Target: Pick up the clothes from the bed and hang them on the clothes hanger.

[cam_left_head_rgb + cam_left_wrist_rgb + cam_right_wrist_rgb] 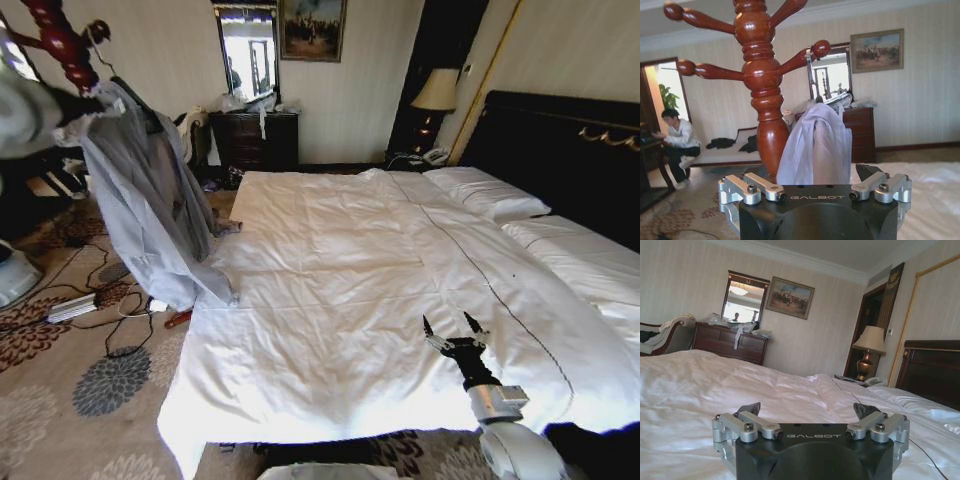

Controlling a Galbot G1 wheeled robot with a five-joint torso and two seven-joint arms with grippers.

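The right pincer (455, 327) is seen nearest, poised low over the wide bed (330, 300) with its white duvet, fingers spread apart and holding nothing. The bed is seen bare of clothing. The pale grey-blue, wrinkled long-sleeved shirt (150, 205) is already draped on the thin black hanger (135, 95), hooked to the reddish-brown turned wooden coat stand (760, 85) beside the bed. The left pincer (815, 187) is held just before the shirt, spread apart and empty. A straight, slow withdrawal is advised, so the fabric is not snagged and the small hook is not dislodged.
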